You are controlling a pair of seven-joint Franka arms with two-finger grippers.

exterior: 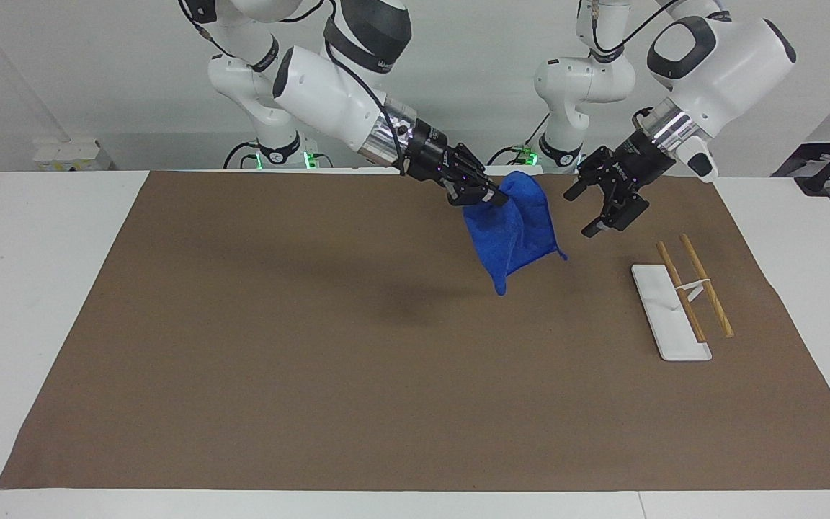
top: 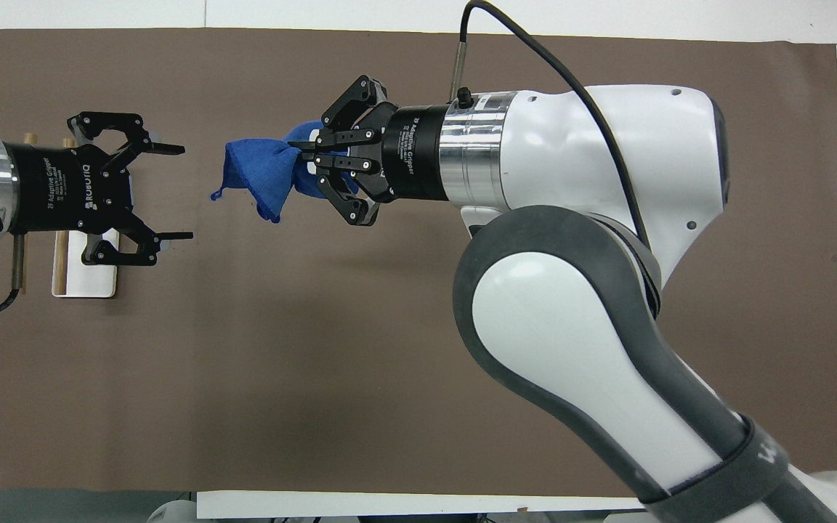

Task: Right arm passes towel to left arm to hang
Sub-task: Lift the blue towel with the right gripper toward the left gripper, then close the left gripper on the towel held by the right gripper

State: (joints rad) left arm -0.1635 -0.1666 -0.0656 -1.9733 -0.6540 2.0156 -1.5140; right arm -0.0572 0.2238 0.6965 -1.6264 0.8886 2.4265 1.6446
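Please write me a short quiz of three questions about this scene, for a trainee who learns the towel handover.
1. True or false: the left gripper already grips the towel.
2. Which gripper holds the towel? A) left B) right C) neither
3. Fill in: the white rack with two wooden rods lies toward the ____ arm's end of the table.

Key:
1. False. It is open and apart from the towel, in the air beside it.
2. B. The right gripper is shut on the towel's top; the cloth hangs clear of the brown mat.
3. left
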